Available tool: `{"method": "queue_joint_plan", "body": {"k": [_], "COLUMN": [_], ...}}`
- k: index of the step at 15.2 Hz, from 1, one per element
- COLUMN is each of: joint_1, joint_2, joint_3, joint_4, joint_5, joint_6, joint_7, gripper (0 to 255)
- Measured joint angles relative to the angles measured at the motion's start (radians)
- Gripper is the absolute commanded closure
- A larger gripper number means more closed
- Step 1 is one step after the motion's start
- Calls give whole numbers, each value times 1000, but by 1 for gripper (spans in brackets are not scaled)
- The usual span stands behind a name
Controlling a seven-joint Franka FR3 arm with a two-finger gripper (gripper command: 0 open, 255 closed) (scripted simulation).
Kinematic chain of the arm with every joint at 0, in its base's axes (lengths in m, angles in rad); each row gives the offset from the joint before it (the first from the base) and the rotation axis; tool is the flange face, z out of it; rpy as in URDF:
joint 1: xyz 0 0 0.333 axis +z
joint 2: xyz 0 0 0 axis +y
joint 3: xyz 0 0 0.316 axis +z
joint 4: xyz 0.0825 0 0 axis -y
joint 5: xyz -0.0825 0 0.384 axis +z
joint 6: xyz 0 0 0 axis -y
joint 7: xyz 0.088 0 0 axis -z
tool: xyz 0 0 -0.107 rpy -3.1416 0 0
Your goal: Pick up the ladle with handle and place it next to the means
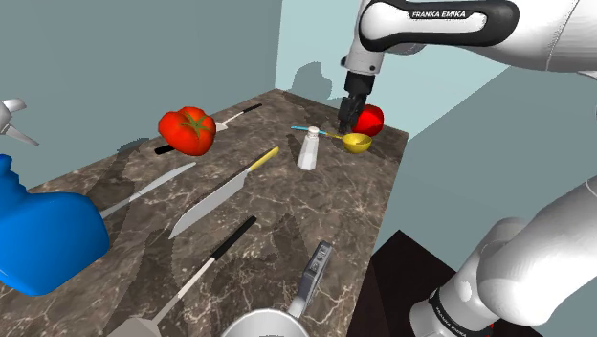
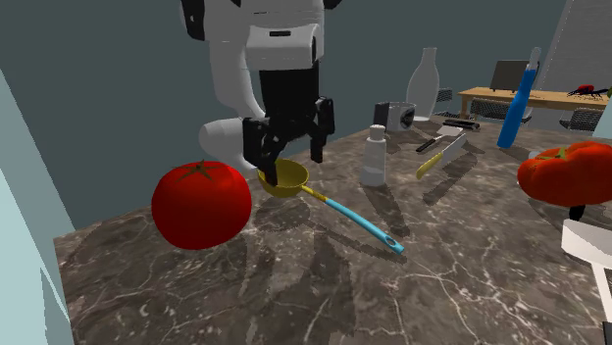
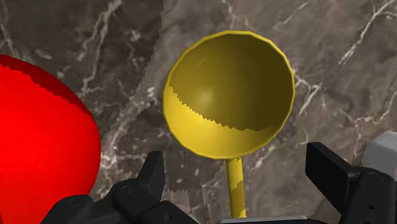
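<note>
The ladle (image 2: pixel 284 179) has a yellow bowl and a thin light-blue handle, and it lies flat on the dark marble counter (image 2: pixel 294 284). In the shoulder view the ladle (image 1: pixel 356 143) rests near the counter's far corner. My gripper (image 2: pixel 291 155) hangs open just above the bowl's near rim. In the wrist view the ladle (image 3: pixel 229 95) sits just ahead of my gripper (image 3: pixel 242 175). The fingers (image 3: pixel 153 175) stand wide on either side of the yellow neck without touching it.
A red tomato (image 2: pixel 201 204) sits close beside the ladle bowl. A white shaker (image 1: pixel 307 150) stands off to the side of the ladle's neck. Another tomato (image 1: pixel 187 129), knives (image 1: pixel 222 194), a blue jug (image 1: pixel 43 235) and a pot (image 1: pixel 277 324) fill the counter. The counter edge (image 1: pixel 383 220) drops off nearby.
</note>
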Motion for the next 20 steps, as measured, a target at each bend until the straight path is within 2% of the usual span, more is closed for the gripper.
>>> {"method": "queue_joint_plan", "body": {"k": [1, 3, 9, 16, 17, 20], "joint_1": [5, 10, 13, 13, 13, 13], "joint_2": [47, 80, 81, 80, 80, 79], "joint_3": [-4, -3, 1, 1, 1, 0], "joint_4": [51, 66, -7, -20, -20, -19], "joint_5": [20, 37, 43, 43, 43, 43], "joint_6": [-13, -2, 71, 82, 82, 82], "joint_7": [-29, -49, -57, -59, -59, -59], "gripper": [0, 0, 0, 0, 255, 255]}}
